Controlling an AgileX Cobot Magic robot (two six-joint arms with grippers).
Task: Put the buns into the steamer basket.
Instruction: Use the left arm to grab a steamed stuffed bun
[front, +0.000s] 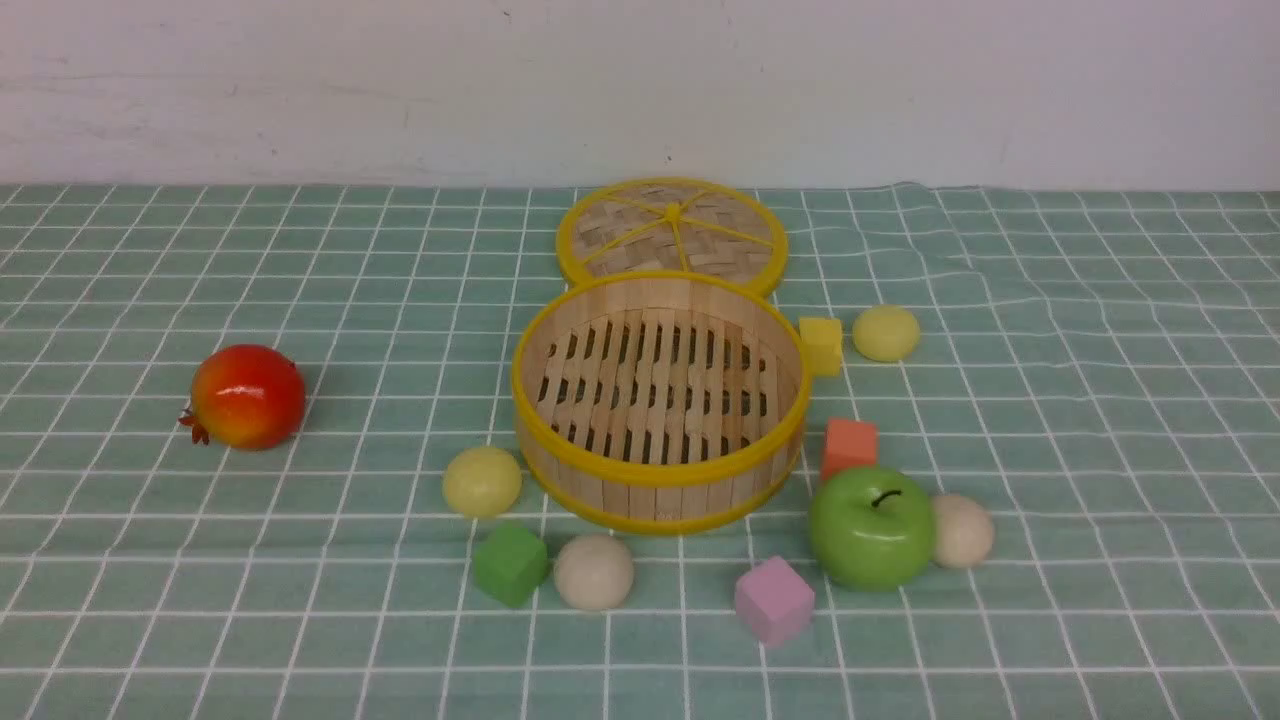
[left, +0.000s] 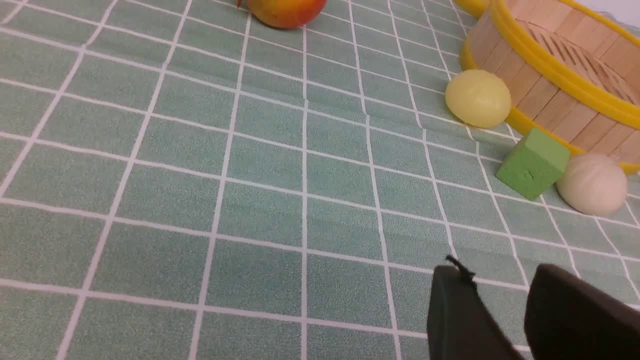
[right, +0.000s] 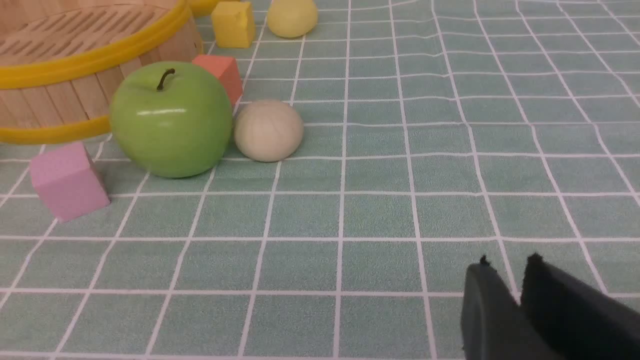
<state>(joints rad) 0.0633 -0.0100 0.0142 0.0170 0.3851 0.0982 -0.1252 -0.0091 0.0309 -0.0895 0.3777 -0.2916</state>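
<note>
The steamer basket stands empty at the table's middle. Four buns lie on the cloth around it: a pale yellow bun at its front left, a cream bun in front, a pale yellow bun at its right rear, and a cream bun touching the green apple's right side. No gripper shows in the front view. My left gripper is slightly open and empty, well short of the yellow bun and cream bun. My right gripper is slightly open and empty, well short of the cream bun.
The woven lid lies behind the basket. A red pomegranate sits far left. The green apple sits front right of the basket. Green, pink, orange and yellow cubes lie among the buns.
</note>
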